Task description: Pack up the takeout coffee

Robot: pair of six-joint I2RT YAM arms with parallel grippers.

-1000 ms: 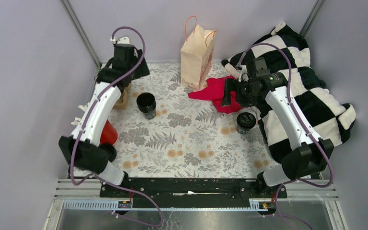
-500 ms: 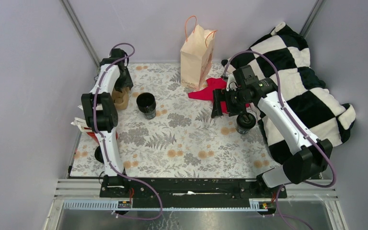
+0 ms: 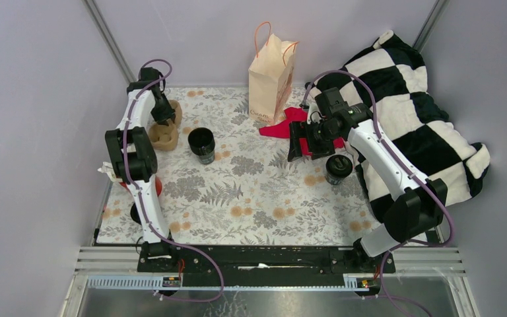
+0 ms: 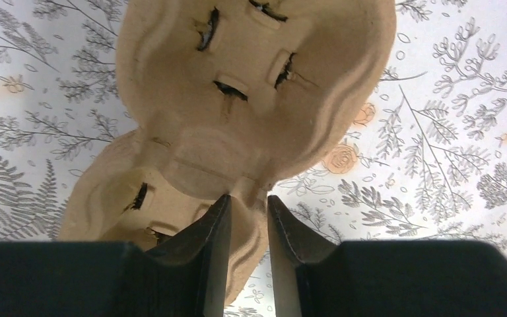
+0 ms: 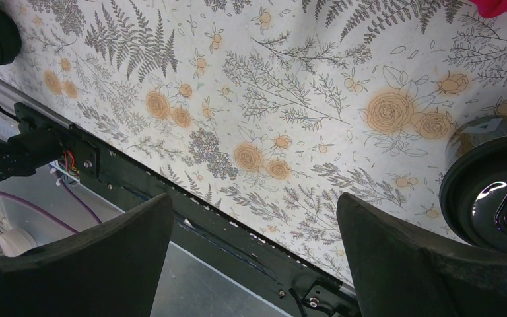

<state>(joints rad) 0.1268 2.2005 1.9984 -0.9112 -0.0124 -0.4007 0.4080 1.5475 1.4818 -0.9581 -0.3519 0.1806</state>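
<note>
The takeout coffee (image 3: 337, 168), a small black cup with a shiny black lid, stands right of centre by the blanket. It also shows at the right edge of the right wrist view (image 5: 495, 198). My right gripper (image 3: 296, 141) is wide open and empty, just left of that cup and above the mat (image 5: 254, 198). My left gripper (image 3: 164, 119) is at the far left, shut on the rim of the brown cardboard cup tray (image 3: 164, 136). The left wrist view shows its jaws (image 4: 247, 198) pinching the tray (image 4: 237, 86) edge.
A paper bag (image 3: 272, 76) stands upright at the back centre, a red cloth (image 3: 290, 123) at its foot. A second black cup (image 3: 201, 144) stands beside the tray. A checkered blanket (image 3: 409, 105) fills the right side. A red cup (image 3: 152, 187) sits behind the left arm.
My left arm has folded back and its gripper has come down onto the tray's rim. My right gripper has moved left and forward, over the red cloth toward the lidded cup.
</note>
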